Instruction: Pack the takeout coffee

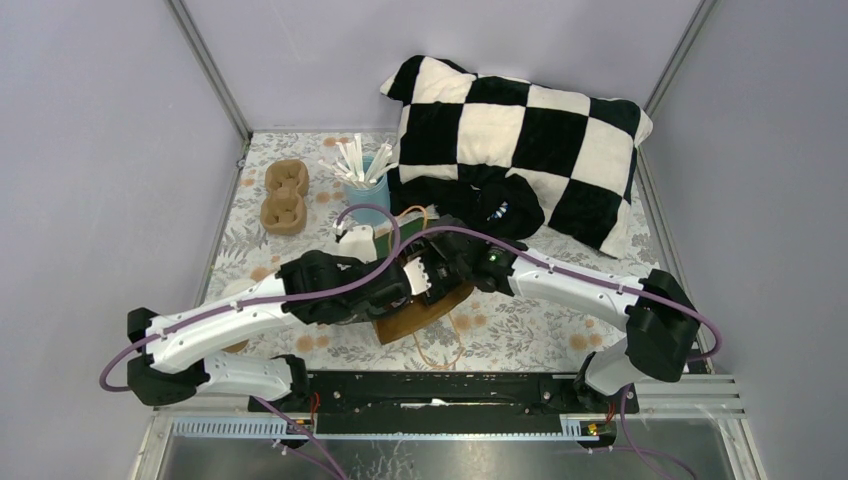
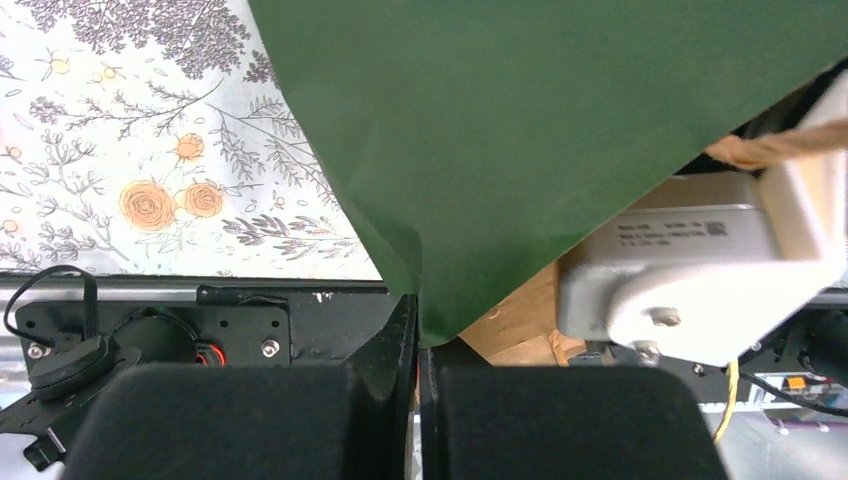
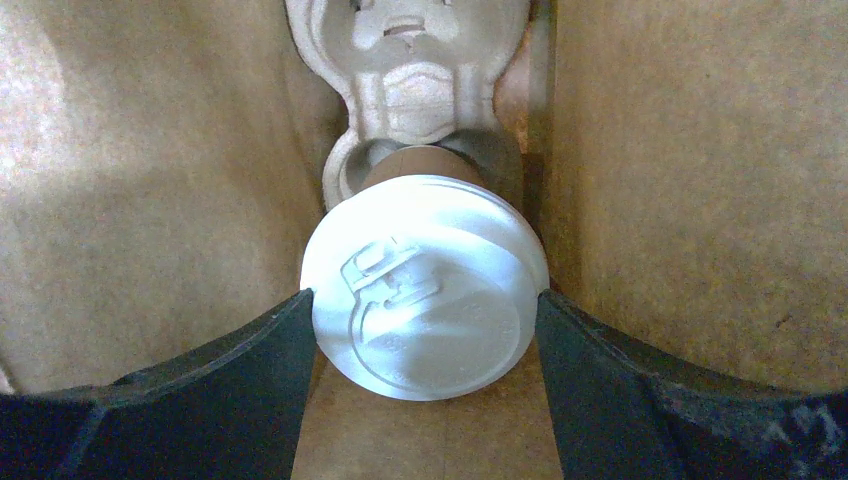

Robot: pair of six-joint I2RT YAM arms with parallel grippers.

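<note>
The takeout coffee (image 3: 424,285) is a brown cup with an off-white lid, seen from above inside the brown-lined green bag (image 2: 540,130). My right gripper (image 3: 424,310) reaches into the bag, its two fingers pressed on either side of the lid. The cup's lower end meets a pulp carrier (image 3: 410,70) lying inside the bag. My left gripper (image 2: 418,340) is shut on the bag's green edge. In the top view both grippers meet at the bag's mouth (image 1: 412,318), the left gripper (image 1: 405,283) beside the right one (image 1: 437,268); the coffee is hidden there.
A second pulp two-hole carrier (image 1: 284,196) lies at the back left. A blue cup of white stirrers (image 1: 365,178) stands beside it. A black-and-white checked pillow (image 1: 520,130) fills the back right. The bag's twine handle (image 2: 770,150) hangs near the right arm's wrist.
</note>
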